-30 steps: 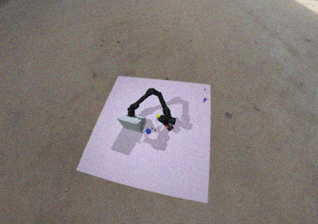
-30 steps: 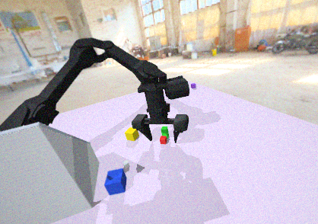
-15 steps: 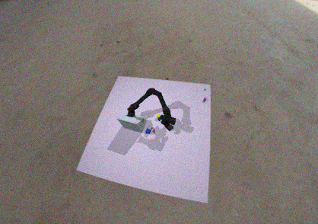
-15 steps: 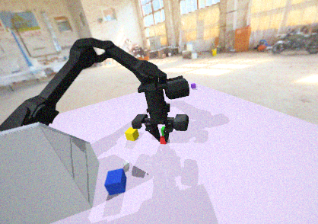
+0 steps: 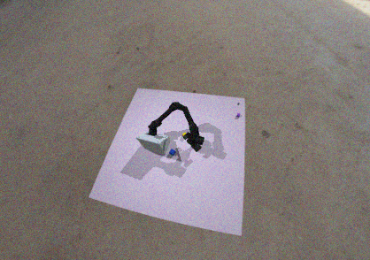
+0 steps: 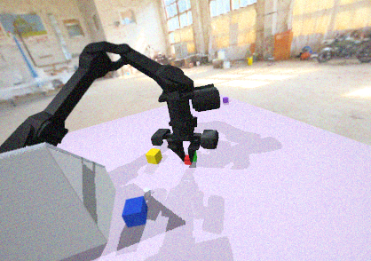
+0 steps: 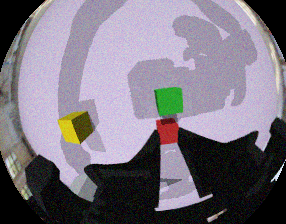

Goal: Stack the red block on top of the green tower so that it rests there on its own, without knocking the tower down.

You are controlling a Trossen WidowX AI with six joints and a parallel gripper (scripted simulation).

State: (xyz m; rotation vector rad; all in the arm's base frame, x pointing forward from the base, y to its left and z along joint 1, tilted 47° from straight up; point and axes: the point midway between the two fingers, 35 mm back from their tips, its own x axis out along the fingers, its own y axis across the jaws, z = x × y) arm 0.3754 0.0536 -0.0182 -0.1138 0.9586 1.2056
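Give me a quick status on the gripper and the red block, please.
Gripper shut on red block, down at mat level. Green tower upright, right beside it. Yellow block off to the side.

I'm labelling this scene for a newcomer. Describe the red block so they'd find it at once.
Find the pale purple mat, then the black arm's end effector at its middle. The red block sits pinched between its fingertips, touching the green block. It is the only red thing there.

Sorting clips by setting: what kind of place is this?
Likely a disused factory hall or warehouse: tall gridded windows, bare concrete floor, a parked motorbike along the wall. The arm works on a lilac mat.
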